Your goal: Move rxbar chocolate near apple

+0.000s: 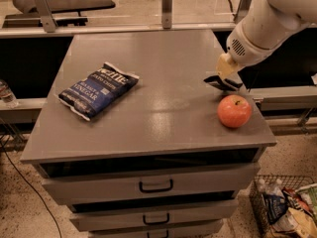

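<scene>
Camera view, placing step: gripping chocolate bar [222, 83] in end effector [224, 78], just beside apple [234, 111], low over worktop [163, 68]. Next calls for setting down and releasing.

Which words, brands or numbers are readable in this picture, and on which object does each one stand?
"VINEGAR": on the blue chip bag, on the left part of the cabinet top.
Brand name at the bag's top end: too blurred to read.
rxbar chocolate, under the gripper at the right side, just behind the apple: lettering not readable.
</scene>
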`<state>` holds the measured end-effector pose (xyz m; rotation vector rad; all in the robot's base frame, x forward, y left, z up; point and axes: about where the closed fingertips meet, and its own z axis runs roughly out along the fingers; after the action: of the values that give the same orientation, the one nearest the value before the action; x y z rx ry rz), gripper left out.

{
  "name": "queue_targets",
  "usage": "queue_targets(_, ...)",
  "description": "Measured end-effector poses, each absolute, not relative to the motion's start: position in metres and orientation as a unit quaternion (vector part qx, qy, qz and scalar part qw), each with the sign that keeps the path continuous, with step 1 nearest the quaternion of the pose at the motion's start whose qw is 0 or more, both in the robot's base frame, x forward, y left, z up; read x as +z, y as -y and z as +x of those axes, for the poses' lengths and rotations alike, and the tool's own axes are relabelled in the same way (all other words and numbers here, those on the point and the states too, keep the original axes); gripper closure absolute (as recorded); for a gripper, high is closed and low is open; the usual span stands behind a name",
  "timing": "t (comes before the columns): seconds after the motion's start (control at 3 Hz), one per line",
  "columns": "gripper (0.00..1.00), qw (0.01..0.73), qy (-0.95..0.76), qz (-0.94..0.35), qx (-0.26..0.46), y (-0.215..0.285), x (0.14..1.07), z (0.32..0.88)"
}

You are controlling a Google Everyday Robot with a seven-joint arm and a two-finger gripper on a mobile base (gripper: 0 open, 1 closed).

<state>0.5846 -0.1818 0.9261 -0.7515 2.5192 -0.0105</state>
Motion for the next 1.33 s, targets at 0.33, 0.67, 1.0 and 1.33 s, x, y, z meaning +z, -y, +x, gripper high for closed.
queue_targets(0.33, 0.87, 0.245, -0.932, -0.267, -0.005, 0.177, 0.932, 0.572)
queue_targets(0.67, 0.62, 0.236, -0.935, -0.266, 0.005, 0.169, 0.931, 0.566)
queue_targets(1.0, 0.39, 0.233, -0.935, -0.268, 0.02, 0.16, 0.925, 0.568)
queue_targets(1.33, 0.15, 0.23, -0.935, -0.27, 0.028, 0.154, 0.921, 0.571)
